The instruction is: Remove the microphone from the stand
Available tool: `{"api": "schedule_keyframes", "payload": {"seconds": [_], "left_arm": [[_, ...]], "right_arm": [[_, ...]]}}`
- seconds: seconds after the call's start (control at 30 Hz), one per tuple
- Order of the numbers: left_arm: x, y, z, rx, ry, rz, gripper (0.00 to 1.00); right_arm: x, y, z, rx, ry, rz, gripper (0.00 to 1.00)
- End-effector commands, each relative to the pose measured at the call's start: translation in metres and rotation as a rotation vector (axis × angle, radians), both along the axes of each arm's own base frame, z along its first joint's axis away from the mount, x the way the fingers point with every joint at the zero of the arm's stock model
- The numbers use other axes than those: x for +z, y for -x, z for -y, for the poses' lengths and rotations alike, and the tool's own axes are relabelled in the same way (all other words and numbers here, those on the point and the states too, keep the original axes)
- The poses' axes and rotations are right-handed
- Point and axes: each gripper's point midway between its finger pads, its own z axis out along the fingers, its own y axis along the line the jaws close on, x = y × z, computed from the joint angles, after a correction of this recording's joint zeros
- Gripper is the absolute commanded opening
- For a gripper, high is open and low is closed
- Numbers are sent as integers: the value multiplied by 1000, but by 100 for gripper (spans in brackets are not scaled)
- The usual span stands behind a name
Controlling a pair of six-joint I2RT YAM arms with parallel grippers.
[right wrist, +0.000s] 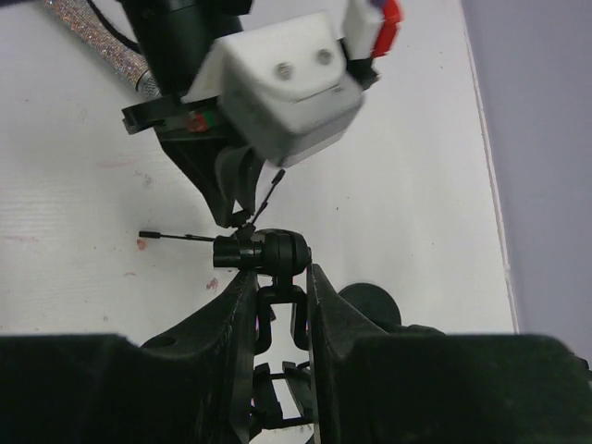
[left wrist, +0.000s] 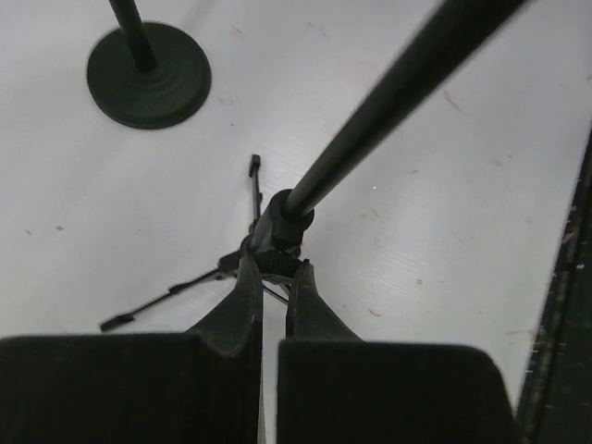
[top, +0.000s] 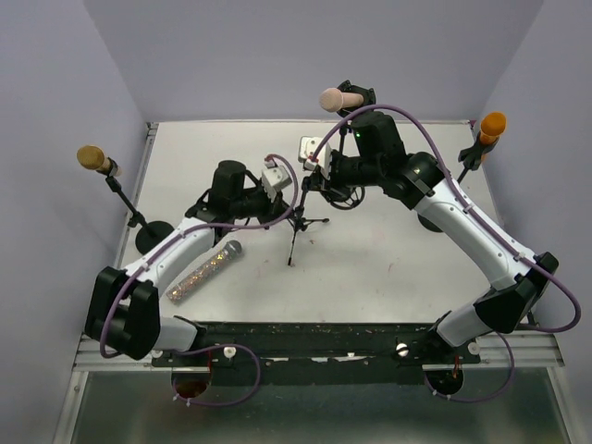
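Note:
A glittery silver microphone [top: 205, 271] lies flat on the white table [top: 388, 268], left of a small black tripod stand [top: 294, 242]; its end shows at the top left of the right wrist view [right wrist: 92, 37]. My left gripper [top: 285, 211] is shut low on the stand, its tips [left wrist: 276, 264] pinching the collar where the legs [left wrist: 166, 298] meet the pole [left wrist: 398, 92]. My right gripper [top: 319, 176] is shut on the stand's empty clip [right wrist: 277, 301], just under its swivel joint [right wrist: 268, 252]. No microphone sits in that clip.
Three other microphones stand around the table's edges: a tan one [top: 92, 157] at the left on a round-based stand [top: 153, 236], a pink one [top: 340, 97] at the back, an orange one [top: 491, 124] at the right. Lilac walls close in three sides.

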Motion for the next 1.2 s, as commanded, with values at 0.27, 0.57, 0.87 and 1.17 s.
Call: {"api": "schedule_keyframes", "payload": {"seconds": [0.27, 0.57, 0.87, 1.17], "left_arm": [[49, 11, 6, -134, 360, -1225, 0], [22, 26, -3, -114, 397, -1896, 7], [23, 15, -11, -85, 446, -1727, 61], [-21, -8, -57, 220, 5, -909, 66]], "right_arm": [[-1, 7, -6, 30, -13, -13, 31], [1, 5, -6, 22, -12, -14, 31], [0, 2, -8, 18, -11, -13, 31], [0, -1, -13, 25, -21, -16, 31]]}}
